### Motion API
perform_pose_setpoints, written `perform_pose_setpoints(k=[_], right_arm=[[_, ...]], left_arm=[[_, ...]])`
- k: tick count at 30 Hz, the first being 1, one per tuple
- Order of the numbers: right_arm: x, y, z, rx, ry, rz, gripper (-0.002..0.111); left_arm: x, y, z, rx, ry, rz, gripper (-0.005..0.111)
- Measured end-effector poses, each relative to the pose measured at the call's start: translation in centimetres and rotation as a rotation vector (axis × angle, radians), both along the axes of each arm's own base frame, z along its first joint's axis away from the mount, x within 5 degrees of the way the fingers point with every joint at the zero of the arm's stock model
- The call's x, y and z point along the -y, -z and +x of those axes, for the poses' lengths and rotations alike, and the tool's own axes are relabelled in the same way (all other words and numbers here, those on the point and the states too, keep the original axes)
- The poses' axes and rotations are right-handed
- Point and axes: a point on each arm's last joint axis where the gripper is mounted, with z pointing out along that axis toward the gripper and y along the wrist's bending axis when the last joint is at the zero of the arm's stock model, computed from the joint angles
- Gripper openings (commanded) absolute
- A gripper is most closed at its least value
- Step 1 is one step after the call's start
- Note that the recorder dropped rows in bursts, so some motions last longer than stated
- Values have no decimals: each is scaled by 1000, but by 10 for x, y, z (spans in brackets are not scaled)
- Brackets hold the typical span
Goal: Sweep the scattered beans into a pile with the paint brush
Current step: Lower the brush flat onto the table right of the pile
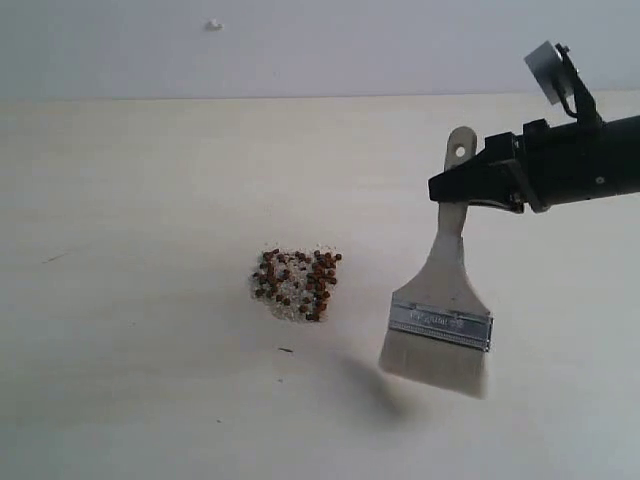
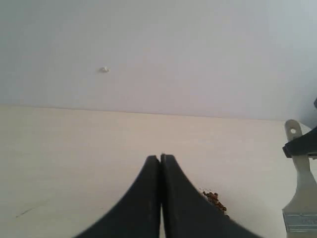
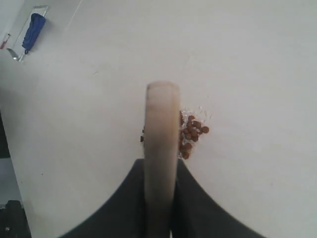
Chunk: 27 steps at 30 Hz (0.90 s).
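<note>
1. Only our exterior view shows the whole paint brush (image 1: 441, 322), clamped in the right hand (image 1: 455, 190).
2. Reddish-brown beans (image 1: 296, 283) lie piled at its nine o'clock on the surface (image 1: 120, 300).
3. The left hand (image 2: 160, 158) is pressed together.

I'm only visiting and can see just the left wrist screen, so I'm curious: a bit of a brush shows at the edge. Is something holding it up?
Observer: Yes. The right gripper is clamped on the paint brush, near the top of its handle.
Visitor: Is the brush touching the table?
Observer: It seems not. In the exterior view it hangs above the table, and its shadow lies off to one side.
Visitor: I can see a few brown specks. Is that all there is?
Observer: No. The beans form one compact cluster mixed with pale crumbs, and the cluster is apart from the brush.
</note>
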Motion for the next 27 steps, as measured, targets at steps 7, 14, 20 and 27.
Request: perform_pose_setpoints(k=[7,14,20,27], right_arm=[[-3,38,13,-101,31,27,0],[-21,33,34,-99,-16,-47,0],[-19,30,39,-151,-17,-98,0],[-20,39,38,-208,-28,-85,0]], left_arm=[[0,0,0,0,0,0,0],[0,0,0,0,0,0,0],[0,0,0,0,0,0,0],[0,0,0,0,0,0,0]])
